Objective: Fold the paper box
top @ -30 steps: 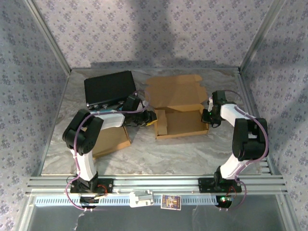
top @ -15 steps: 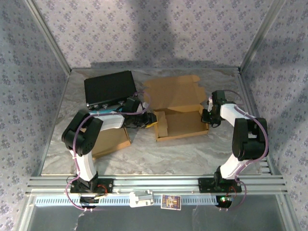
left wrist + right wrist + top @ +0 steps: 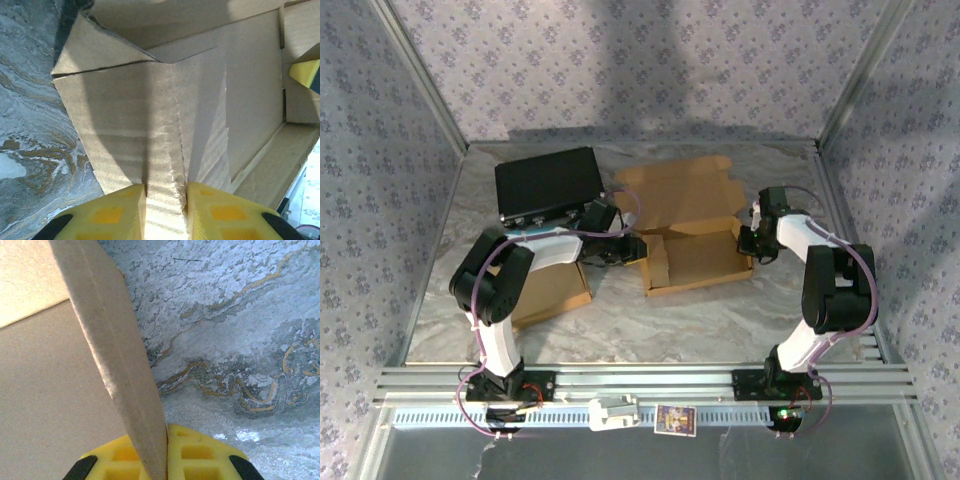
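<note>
The left arm rises from its base, bends sharply at the elbow and reaches forward and to the right, low over the worktop point(image 3: 720, 320). This brings the left tool point(image 3: 634, 247) to the left end of the box point(image 3: 700, 262). Its two yellow fingers point(image 3: 112, 215) are still closing on an upright flap point(image 3: 165, 150) at that end, with cardboard between them.

The right arm stands tall, folds at the elbow and drops down and to the left, so the right tool point(image 3: 750, 241) meets the box's right end. Its yellow pads point(image 3: 200, 455) pinch the side wall point(image 3: 117, 340) there. The wall runs straight away from the tool, with the inside of the box on one side and bare worktop on the other.

There are two arms and two tools, only the right one gripping cardboard. One box lies between the tools, its lid spread flat beyond them. One black case point(image 3: 548, 183) sits beyond the left tool and to its left. A second open cardboard box point(image 3: 555, 290) lies under the left forearm, nearer the base than the tool.
</note>
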Controlling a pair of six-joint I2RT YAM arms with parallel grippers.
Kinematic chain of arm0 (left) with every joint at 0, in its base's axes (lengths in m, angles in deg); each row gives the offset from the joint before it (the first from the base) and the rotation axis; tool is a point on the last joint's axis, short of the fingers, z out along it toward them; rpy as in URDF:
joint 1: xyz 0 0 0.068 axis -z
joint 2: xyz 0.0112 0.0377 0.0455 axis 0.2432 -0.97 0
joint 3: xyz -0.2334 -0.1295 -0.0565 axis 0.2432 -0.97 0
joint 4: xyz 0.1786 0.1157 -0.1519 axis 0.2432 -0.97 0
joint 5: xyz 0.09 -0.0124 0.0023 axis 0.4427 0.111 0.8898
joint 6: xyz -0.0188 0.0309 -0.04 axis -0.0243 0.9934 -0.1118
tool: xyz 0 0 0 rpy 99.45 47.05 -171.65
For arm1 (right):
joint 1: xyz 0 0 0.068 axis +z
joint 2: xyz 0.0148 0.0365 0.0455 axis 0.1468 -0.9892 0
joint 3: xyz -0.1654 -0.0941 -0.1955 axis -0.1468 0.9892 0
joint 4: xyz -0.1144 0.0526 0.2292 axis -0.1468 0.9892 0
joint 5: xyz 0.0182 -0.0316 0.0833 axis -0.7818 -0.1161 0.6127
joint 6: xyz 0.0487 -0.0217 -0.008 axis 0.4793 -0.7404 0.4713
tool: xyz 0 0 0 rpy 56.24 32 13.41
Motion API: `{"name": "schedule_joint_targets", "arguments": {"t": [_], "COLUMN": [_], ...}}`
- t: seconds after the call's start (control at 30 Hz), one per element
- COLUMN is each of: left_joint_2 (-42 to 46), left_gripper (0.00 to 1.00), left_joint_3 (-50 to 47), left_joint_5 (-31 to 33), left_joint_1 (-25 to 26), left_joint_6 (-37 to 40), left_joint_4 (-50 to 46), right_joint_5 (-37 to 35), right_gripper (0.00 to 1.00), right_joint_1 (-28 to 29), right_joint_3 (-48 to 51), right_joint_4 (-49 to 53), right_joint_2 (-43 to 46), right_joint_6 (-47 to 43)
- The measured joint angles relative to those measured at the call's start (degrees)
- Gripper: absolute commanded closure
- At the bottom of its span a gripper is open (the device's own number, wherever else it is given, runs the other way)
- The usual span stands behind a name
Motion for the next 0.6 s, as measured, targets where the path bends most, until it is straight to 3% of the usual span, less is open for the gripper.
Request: {"name": "schedule_joint_targets", "arguments": {"t": [0.13,0.23,0.6], "left_joint_2": [-0.02,-0.02,-0.02], "left_gripper": [0.75,0.68,0.6], "left_joint_3": [1.55,2.97,4.85], "left_joint_5": [1.68,3.28,4.96], "left_joint_1": [0.66,1.07,1.33], "left_joint_6": [2.01,3.58,5.22], "left_joint_4": [-3.13,-6.29,-11.98], "right_joint_5": [-0.48,-0.59,-0.66], "right_gripper": [1.0,1.0,1.0], "right_joint_1": [0.33,0.48,1.29], "right_joint_3": [-0.07,-0.33,-1.07], "right_joint_4": [0.02,0.09,0.22], "right_joint_2": [0.0,0.0,0.0], "right_joint_6": [0.35,0.59,1.18]}}
